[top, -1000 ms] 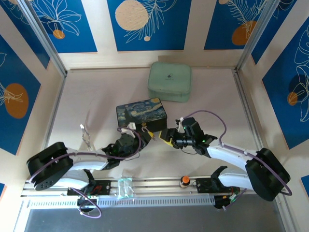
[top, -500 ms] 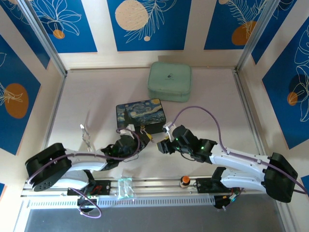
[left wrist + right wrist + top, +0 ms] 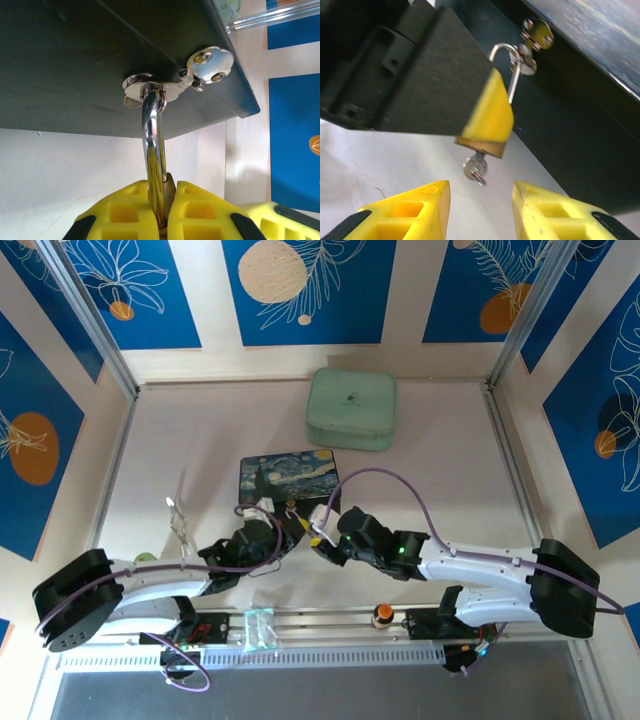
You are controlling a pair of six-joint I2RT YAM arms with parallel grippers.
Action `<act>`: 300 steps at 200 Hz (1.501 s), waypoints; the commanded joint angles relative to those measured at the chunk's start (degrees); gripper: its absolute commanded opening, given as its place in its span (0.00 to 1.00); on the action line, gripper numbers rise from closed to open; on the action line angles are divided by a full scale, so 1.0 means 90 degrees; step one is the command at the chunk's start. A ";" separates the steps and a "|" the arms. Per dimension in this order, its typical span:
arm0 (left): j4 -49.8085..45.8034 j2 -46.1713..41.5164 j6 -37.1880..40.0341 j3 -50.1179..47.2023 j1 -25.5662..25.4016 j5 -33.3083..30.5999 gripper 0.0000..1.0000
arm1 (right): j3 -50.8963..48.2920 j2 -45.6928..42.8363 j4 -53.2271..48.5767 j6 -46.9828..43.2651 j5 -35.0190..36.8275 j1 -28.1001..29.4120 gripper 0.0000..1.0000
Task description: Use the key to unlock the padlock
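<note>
Two yellow-padded grippers meet at the near front wall of the rectangular box painted with a swirling blue-and-yellow night sky (image 3: 291,473), which sits near the middle of the pale table (image 3: 200,440). The left gripper (image 3: 164,206) is clamped tight on the small brass-gold padlock (image 3: 156,165). The lock's body is all but hidden between the two pads, with only a sliver of brass showing in the slit. From that grip its thin silver U-shaped shackle (image 3: 152,120) rises straight up the left wrist view and passes through the silver clasp (image 3: 150,89) on the box's dark wall. The lock's long axis therefore runs from gripper to box, shackle end toward the box and base away from it. In the right wrist view the same axis slants from the clasp at the upper right down to the lower left. There the brass base shows under the left gripper's yellow pad. The tiny silver metal key (image 3: 475,167) protrudes from that base, touching it. Its rounded head and small ring point down and left, roughly in line with the lock. The right gripper (image 3: 480,210) is partly open, its fingers (image 3: 405,212) on either side of the key and just below it, apart from it and holding nothing. A rounded mint-green case (image 3: 351,408) lies just behind the box, toward the far wall.
</note>
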 commanded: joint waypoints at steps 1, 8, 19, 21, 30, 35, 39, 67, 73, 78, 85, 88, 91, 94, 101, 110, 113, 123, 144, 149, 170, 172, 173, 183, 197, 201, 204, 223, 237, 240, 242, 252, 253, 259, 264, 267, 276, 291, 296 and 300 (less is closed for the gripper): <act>0.0254 -0.0110 0.0134 0.0124 -0.0007 0.0041 0.00 | 0.0178 0.0147 0.0135 -0.0416 0.0257 0.0143 0.37; 0.0192 -0.0120 0.0148 0.0143 -0.0007 0.0022 0.00 | 0.0169 0.0184 0.0125 -0.0459 0.0277 0.0175 0.37; 0.0175 -0.0140 0.0138 0.0129 -0.0010 -0.0014 0.00 | 0.0167 0.0234 0.0102 -0.0516 0.0336 0.0220 0.38; 0.0175 -0.0140 0.0137 0.0123 -0.0007 -0.0019 0.00 | 0.0168 0.0252 0.0080 -0.0540 0.0329 0.0224 0.39; 0.0172 -0.0144 0.0137 0.0132 -0.0007 -0.0008 0.00 | 0.0196 0.0310 0.0047 -0.0578 0.0350 0.0253 0.40; 0.0179 -0.0140 0.0140 0.0141 -0.0011 0.0007 0.00 | 0.0204 0.0335 0.0024 -0.0602 0.0348 0.0256 0.40; 0.0185 -0.0144 0.0144 0.0144 -0.0015 0.0018 0.00 | 0.0221 0.0373 0.0022 -0.0644 0.0337 0.0270 0.39; 0.0242 -0.0101 0.0115 0.0153 -0.0015 0.0048 0.00 | 0.0327 0.0594 0.0076 -0.0745 0.0339 0.0314 0.35; 0.0243 -0.0107 0.0094 0.0146 -0.0014 0.0049 0.00 | 0.0355 0.0628 0.0111 -0.0752 0.0342 0.0323 0.35; 0.0242 -0.0108 0.0088 0.0144 -0.0015 0.0041 0.00 | 0.0365 0.0656 0.0147 -0.0756 0.0360 0.0333 0.34; 0.0257 -0.0101 0.0081 0.0144 -0.0013 0.0051 0.00 | 0.0391 0.0708 0.0208 -0.0766 0.0403 0.0331 0.34; 0.0254 -0.0106 0.0075 0.0144 -0.0015 0.0049 0.00 | 0.0401 0.0723 0.0225 -0.0775 0.0405 0.0335 0.33; 0.0253 -0.0101 0.0069 0.0137 -0.0015 0.0049 0.00 | 0.0411 0.0751 0.0252 -0.0789 0.0405 0.0329 0.31; 0.0253 -0.0101 0.0069 0.0134 -0.0015 0.0056 0.00 | 0.0423 0.0767 0.0259 -0.0800 0.0423 0.0327 0.30; 0.0253 -0.0103 0.0069 0.0134 -0.0015 0.0063 0.00 | 0.0465 0.0836 0.0293 -0.0797 0.0483 0.0333 0.25; 0.0275 -0.0101 0.0060 0.0129 -0.0015 0.0077 0.00 | 0.0534 0.0915 0.0291 -0.0776 0.0518 0.0321 0.23; 0.0289 -0.0101 0.0060 0.0125 -0.0015 0.0082 0.00 | 0.0556 0.0952 0.0273 -0.0776 0.0519 0.0316 0.22; 0.0331 -0.0093 0.0052 0.0117 -0.0015 0.0104 0.00 | 0.0627 0.1047 0.0249 -0.0750 0.0567 0.0297 0.17; 0.0571 -0.0095 -0.0021 0.0014 -0.0015 0.0117 0.00 | 0.0684 0.1158 0.0221 -0.0542 0.0664 0.0212 0.03; 0.0609 -0.0096 -0.0032 -0.0001 -0.0015 0.0107 0.00 | 0.0663 0.1133 0.0229 -0.0449 0.0590 0.0166 0.02; 0.0615 -0.0106 -0.0040 -0.0003 -0.0015 0.0136 0.00 | 0.0542 0.0996 0.0303 -0.0026 0.0034 -0.0053 0.00; 0.0622 -0.0104 -0.0042 -0.0003 -0.0015 0.0144 0.00 | 0.0528 0.0979 0.0311 0.0002 -0.0003 -0.0065 0.00; 0.0623 -0.0107 -0.0045 0.0002 -0.0015 0.0150 0.00 | 0.0521 0.0971 0.0310 0.0009 -0.0014 -0.0071 0.00; 0.0644 -0.0104 -0.0047 0.0006 -0.0015 0.0163 0.00 | 0.0469 0.0931 0.0334 0.0086 -0.0048 -0.0076 0.00; 0.0563 -0.0138 -0.0041 0.0017 -0.0016 0.0129 0.00 | 0.0435 0.0884 0.0251 0.0113 -0.0102 -0.0065 0.07; 0.0519 -0.0148 -0.0032 0.0017 -0.0015 0.0119 0.00 | 0.0429 0.0863 0.0229 0.0113 -0.0117 -0.0061 0.09; 0.0498 -0.0157 -0.0031 0.0017 -0.0015 0.0109 0.00 | 0.0427 0.0857 0.0211 0.0104 -0.0132 -0.0050 0.10; 0.0388 -0.0184 -0.0008 0.0029 -0.0015 0.0039 0.00 | 0.0397 0.0793 0.0007 0.0091 -0.0193 -0.0047 0.21; 0.0389 -0.0189 -0.0007 0.0034 -0.0009 0.0036 0.00 | 0.0378 0.0808 -0.0143 0.0029 -0.0056 0.0004 0.23; 0.0390 -0.0189 -0.0007 0.0045 -0.0015 0.0038 0.00 | 0.0357 0.0816 -0.0162 0.0012 -0.0018 0.0005 0.23; 0.0390 -0.0189 -0.0009 0.0056 -0.0015 0.0039 0.00 | 0.0355 0.0810 -0.0167 0.0007 0.0004 0.0010 0.24; 0.0385 -0.0189 0.0003 0.0061 -0.0017 0.0046 0.00 | 0.0315 0.0834 -0.0179 -0.0026 0.0095 0.0010 0.24; 0.0388 -0.0189 0.0001 0.0063 -0.0016 0.0047 0.00 | 0.0317 0.0830 -0.0179 -0.0035 0.0099 0.0011 0.24; 0.0371 -0.0179 0.0012 0.0082 -0.0016 0.0048 0.00 | 0.0293 0.0831 -0.0154 -0.0063 0.0134 0.0007 0.23; 0.0356 -0.0181 0.0010 0.0090 -0.0015 0.0058 0.00 | 0.0282 0.0828 -0.0124 -0.0069 0.0153 0.0009 0.23; 0.0353 -0.0174 0.0010 0.0094 -0.0015 0.0058 0.00 | 0.0287 0.0834 -0.0100 -0.0077 0.0162 0.0003 0.23; 0.0359 -0.0160 0.0011 0.0113 -0.0015 0.0066 0.00 | 0.0304 0.0855 -0.0081 -0.0092 0.0189 0.0009 0.22; 0.0379 -0.0150 0.0000 0.0124 -0.0015 0.0097 0.00 | 0.0348 0.0918 -0.0061 -0.0092 0.0250 0.0007 0.21; 0.0378 -0.0146 0.0002 0.0134 -0.0015 0.0106 0.00 | 0.0369 0.0951 -0.0047 -0.0092 0.0275 0.0004 0.21; 0.0380 -0.0140 0.0007 0.0143 -0.0015 0.0116 0.00 | 0.0376 0.0977 -0.0021 -0.0092 0.0295 0.0006 0.21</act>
